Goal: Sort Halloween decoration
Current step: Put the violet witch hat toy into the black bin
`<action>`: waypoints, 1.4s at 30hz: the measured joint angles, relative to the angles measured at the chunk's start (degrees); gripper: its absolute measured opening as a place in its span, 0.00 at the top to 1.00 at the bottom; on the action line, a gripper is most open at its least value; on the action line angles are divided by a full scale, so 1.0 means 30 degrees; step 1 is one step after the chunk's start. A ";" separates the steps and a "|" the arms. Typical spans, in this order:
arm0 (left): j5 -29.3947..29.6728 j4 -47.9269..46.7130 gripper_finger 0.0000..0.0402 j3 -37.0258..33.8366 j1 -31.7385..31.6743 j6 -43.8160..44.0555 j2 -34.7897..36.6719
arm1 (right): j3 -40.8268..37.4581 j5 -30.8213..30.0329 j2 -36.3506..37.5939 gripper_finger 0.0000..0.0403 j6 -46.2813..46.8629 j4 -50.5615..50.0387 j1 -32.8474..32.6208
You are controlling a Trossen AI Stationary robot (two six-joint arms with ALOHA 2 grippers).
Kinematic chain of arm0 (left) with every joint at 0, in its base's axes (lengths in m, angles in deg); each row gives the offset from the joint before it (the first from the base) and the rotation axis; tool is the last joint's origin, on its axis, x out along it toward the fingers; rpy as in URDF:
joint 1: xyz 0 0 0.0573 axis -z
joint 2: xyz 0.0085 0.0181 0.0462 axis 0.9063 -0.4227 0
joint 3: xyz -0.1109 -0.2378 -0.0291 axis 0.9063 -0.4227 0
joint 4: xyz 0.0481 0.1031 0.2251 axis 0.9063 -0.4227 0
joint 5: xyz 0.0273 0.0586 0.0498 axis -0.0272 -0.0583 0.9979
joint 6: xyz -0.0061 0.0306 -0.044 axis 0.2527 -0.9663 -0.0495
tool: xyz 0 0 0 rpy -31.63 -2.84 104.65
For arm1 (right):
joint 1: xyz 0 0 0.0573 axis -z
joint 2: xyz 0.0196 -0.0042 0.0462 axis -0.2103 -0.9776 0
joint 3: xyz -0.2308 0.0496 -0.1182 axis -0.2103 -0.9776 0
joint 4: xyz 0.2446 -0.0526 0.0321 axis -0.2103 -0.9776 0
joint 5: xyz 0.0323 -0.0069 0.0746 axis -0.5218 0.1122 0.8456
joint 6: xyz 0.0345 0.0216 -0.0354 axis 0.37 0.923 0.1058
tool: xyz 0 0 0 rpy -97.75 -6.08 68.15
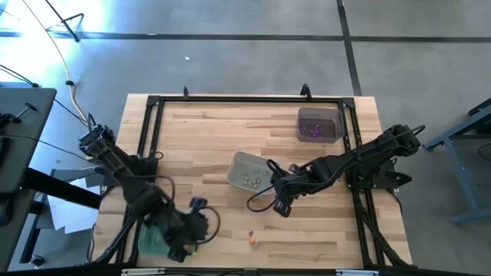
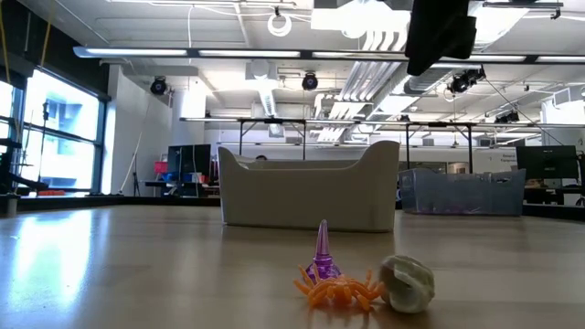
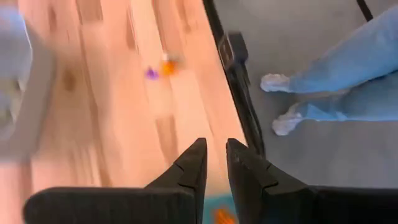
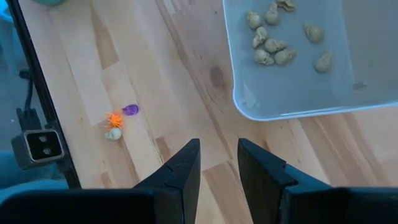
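Observation:
Three tiny Halloween trinkets lie together on the wood near the table's near edge: a purple cone (image 2: 322,249), an orange spider (image 2: 336,292) and a pale skull (image 2: 408,282). They also show as a small cluster (image 1: 251,238). Several pale trinkets lie in the grey tray (image 1: 236,175) at mid-table, and purple ones in the dark tray (image 1: 331,116) at the far right. My left gripper (image 3: 216,163) hovers over the green tray (image 1: 150,241) at the near left, fingers slightly apart, nothing between them. My right gripper (image 4: 219,163) hangs open above bare wood beside the grey tray (image 4: 249,102).
A black frame (image 1: 353,146) runs round the tabletop. The low camera's box (image 4: 40,145) sits on the frame's near rail, close to the three trinkets. A person's legs (image 3: 339,74) stand on the floor just beyond the near edge. An orange piece (image 3: 221,215) lies in the green tray.

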 joint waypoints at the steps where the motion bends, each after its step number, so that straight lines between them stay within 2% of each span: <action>1: -0.0201 0.0301 0.88 -0.0002 -0.0344 -0.0864 0.0000 | -0.0007 0.0007 0.0000 0.75 0.0249 -0.0006 0.0000; 5: -0.1881 0.0569 0.88 0.0001 -0.1520 -0.2294 -0.0262 | 0.0000 0.0345 0.0000 0.75 0.1264 0.0022 0.0005; 12: -0.4432 0.1571 0.88 -0.0018 -0.2416 -0.2339 -0.1604 | -0.0003 0.0622 0.0000 0.75 0.2522 0.0037 -0.0601; 17: -0.4367 0.1811 0.88 -0.0032 -0.2435 -0.1545 -0.1562 | -0.0007 -0.0385 -0.0325 0.75 0.4076 0.0369 -0.1156; 22: -0.4206 0.1487 0.88 -0.0032 -0.2196 -0.0685 -0.1545 | 0.0000 -0.0297 -0.1716 0.69 0.4336 0.1846 -0.1341; 32: -0.4224 -0.0332 0.88 -0.0032 -0.1327 0.0092 -0.1545 | 0.0000 0.1139 -0.5535 0.55 0.4855 0.5976 -0.1275; 42: -0.3358 -0.1313 0.88 -0.0024 0.0261 0.3276 -0.1147 | 0.0000 0.4264 -0.7915 0.53 0.4744 1.0722 -0.1253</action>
